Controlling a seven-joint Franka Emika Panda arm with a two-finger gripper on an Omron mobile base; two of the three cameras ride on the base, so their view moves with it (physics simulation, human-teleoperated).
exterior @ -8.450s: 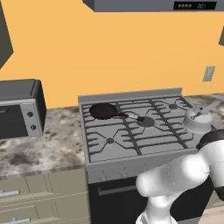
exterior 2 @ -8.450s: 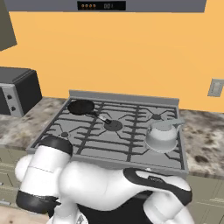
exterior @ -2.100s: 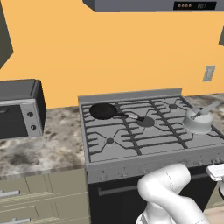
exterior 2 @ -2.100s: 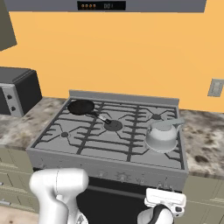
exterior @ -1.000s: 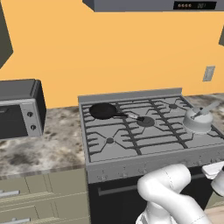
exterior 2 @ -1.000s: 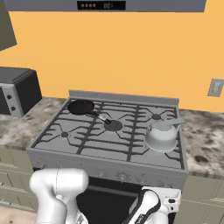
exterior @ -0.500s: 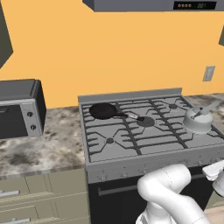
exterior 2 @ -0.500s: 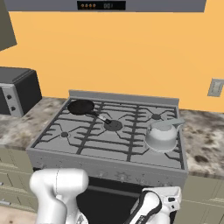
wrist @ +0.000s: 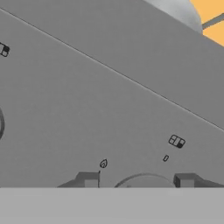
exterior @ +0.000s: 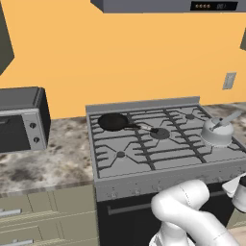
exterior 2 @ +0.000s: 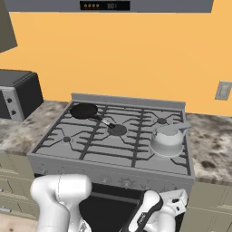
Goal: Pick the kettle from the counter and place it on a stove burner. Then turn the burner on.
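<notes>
The kettle [exterior 2: 167,139] sits on the front right stove burner, handle angled up to the right. The hand [wrist: 136,180] is low against the stove's front panel, fingers apart around a round knob [wrist: 144,180], the kettle above it.

Arm folded low, gripper [wrist: 137,180] jaws parted

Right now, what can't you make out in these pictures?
- Knob: hand view, cut off at the bottom, so its setting is unreadable.
- Gripper: hand view, just the fingertips rise at the bottom; contact with the knob is unclear.
- Kettle: hand view, cut off by the top edge.
- Panel marks: hand view, too small to read.
</notes>
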